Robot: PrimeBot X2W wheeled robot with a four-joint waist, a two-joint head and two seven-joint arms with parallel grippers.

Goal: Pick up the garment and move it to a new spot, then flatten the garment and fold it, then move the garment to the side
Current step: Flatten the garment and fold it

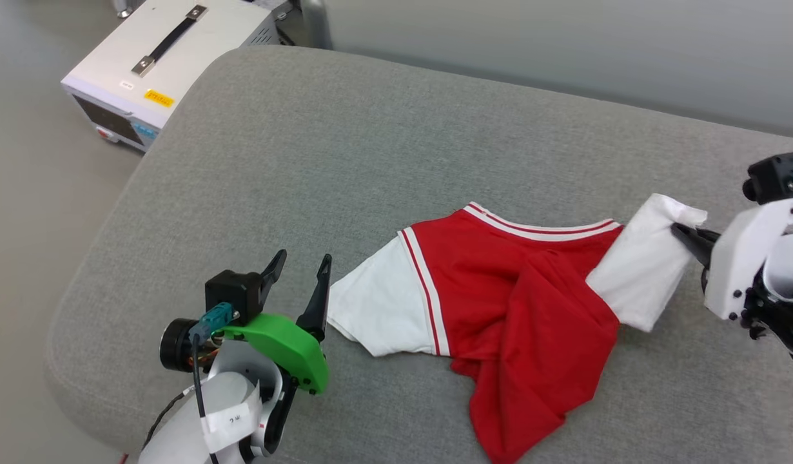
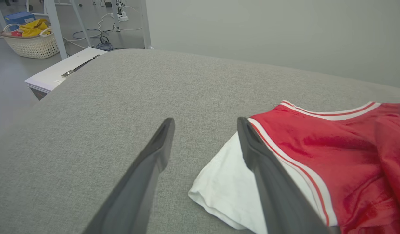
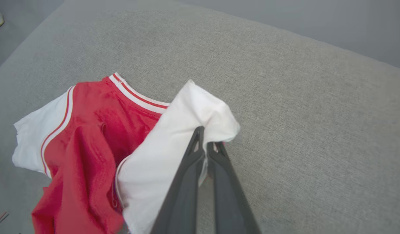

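Pinching the right white sleeve of the red T-shirt, my right gripper has its jaws clamped on the cloth. The shirt lies crumpled on the grey cushion. My left gripper waits with jaws apart, just beside the other sleeve.

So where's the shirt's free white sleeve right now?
The free sleeve lies on the grey cushion, left of centre in the head view, just beside the open left gripper; the right gripper pinches the opposite sleeve.

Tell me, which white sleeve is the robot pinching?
The sleeve on the robot's right: the right end effector is shut on it. The left sleeve lies loose.
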